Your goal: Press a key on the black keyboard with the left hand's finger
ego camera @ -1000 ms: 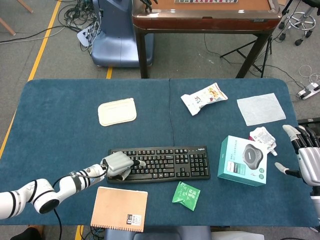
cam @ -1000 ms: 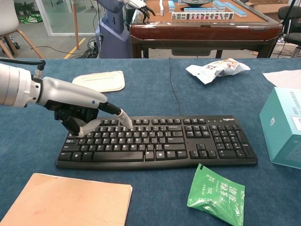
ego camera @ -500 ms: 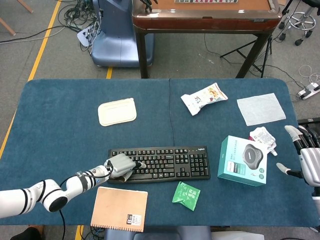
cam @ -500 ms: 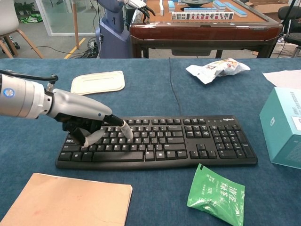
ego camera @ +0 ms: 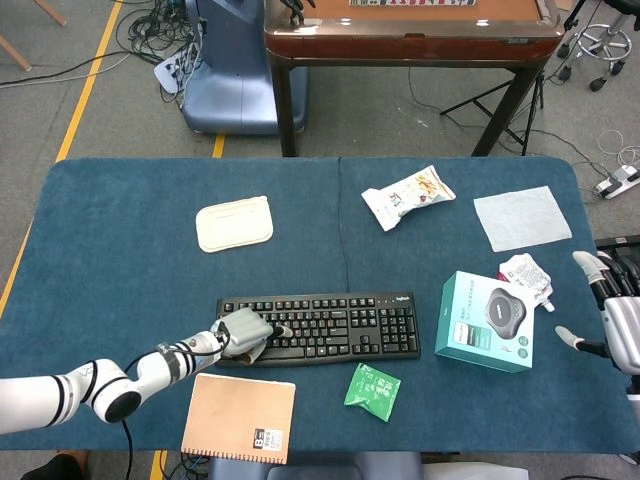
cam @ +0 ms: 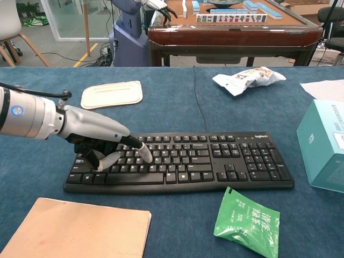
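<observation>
Left hand [cam: 99,150] down on the black keyboard [cam: 215,161], one finger poking the keys.

Going left to right: tan notebook [ego camera: 240,417] at the near edge, cream tray [ego camera: 234,222] further back. Then the left hand over the keyboard's left end, one finger stretched out with its tip [cam: 144,154] touching a key in the letter rows, other fingers curled under. Keyboard sitting mid-table. Green packet [cam: 247,219] just in front of its right end, snack bag [ego camera: 407,195] behind. Teal box [ego camera: 488,321] to the right, white cloth [ego camera: 522,217] beyond. Right hand [ego camera: 612,315] at the far right edge, fingers spread, holding nothing.
</observation>
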You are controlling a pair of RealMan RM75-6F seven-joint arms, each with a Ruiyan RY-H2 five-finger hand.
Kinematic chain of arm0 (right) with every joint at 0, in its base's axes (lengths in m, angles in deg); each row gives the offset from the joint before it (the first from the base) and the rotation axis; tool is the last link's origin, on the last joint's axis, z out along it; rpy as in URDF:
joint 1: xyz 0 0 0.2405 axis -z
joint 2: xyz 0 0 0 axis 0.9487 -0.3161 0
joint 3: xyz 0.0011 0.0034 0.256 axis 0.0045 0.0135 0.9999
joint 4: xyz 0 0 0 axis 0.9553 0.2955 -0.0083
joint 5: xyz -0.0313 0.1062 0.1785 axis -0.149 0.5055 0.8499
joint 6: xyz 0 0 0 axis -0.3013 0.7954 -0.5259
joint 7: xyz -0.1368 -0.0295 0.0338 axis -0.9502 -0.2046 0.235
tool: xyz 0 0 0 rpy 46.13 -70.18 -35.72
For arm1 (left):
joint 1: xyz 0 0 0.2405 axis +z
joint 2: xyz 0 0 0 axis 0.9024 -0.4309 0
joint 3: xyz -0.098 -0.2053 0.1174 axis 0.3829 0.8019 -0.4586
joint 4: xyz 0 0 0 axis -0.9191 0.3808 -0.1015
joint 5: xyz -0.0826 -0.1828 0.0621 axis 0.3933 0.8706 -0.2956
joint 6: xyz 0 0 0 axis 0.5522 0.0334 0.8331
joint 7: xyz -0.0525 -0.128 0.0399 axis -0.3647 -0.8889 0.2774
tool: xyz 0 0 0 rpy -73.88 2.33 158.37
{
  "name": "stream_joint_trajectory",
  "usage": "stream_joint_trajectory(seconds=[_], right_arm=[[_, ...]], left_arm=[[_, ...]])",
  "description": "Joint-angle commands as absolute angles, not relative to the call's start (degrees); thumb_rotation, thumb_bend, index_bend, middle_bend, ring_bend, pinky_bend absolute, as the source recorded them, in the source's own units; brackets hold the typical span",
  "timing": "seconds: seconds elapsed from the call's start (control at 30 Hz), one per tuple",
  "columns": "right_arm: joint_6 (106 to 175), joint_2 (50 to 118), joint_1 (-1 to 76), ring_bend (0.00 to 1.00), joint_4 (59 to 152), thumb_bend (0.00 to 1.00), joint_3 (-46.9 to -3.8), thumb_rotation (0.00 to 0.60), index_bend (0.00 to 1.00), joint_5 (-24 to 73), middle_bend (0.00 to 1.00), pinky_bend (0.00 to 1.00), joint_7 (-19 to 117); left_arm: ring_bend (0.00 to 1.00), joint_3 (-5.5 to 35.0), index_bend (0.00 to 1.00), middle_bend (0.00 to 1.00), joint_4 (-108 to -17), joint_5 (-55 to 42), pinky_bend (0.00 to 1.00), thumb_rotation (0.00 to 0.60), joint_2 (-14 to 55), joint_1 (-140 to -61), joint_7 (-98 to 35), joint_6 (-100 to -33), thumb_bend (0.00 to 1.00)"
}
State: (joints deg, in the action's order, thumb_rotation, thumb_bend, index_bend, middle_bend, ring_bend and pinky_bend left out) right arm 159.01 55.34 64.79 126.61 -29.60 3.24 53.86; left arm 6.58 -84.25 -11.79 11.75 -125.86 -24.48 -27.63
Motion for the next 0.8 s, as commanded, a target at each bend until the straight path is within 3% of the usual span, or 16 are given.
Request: stream_joint_trajectory(seconds=[0.03,0.37,0.6,0.7,0.8], right_arm=[[159.11,55.36,64.87,0.08,126.51,0.11,-29.62,0.6,0.05,3.25,0.13,0.07,53.97],[159.2,55.35,65.03,0.08,126.21,0.11,-29.66,0.6,0.05,3.25,0.13,0.07,54.29],[159.48,55.3,65.23,0.08,126.09,0.11,-29.61,0.6,0.05,3.31,0.13,0.07,54.47],[159.48,55.32,65.27,0.08,126.02,0.11,-29.63,0.6,0.05,3.32,0.13,0.07,54.56],[159.45,55.32,65.25,0.08,125.91,0.11,-29.6,0.6,0.05,3.31,0.13,0.07,54.73]], left_arm=[[1.0,6.14,0.14,1.0,-83.88,-11.11,1.0,0.6,12.09,-126.14,-23.98,-27.69,0.78],[1.0,5.06,0.14,1.0,-84.15,-8.51,1.0,0.6,12.2,-127.08,-22.5,-28.46,0.78],[1.0,5.94,0.13,0.99,-88.31,-9.24,1.0,0.6,8.23,-125.3,-23.87,-32.56,0.78],[0.97,6.97,0.12,0.93,-90.91,-11.19,1.0,0.6,5.46,-122.75,-26.75,-36.15,0.77],[0.86,7.71,0.09,0.82,-92.75,-14.12,1.0,0.6,2.56,-119.23,-30.47,-40.8,0.76]])
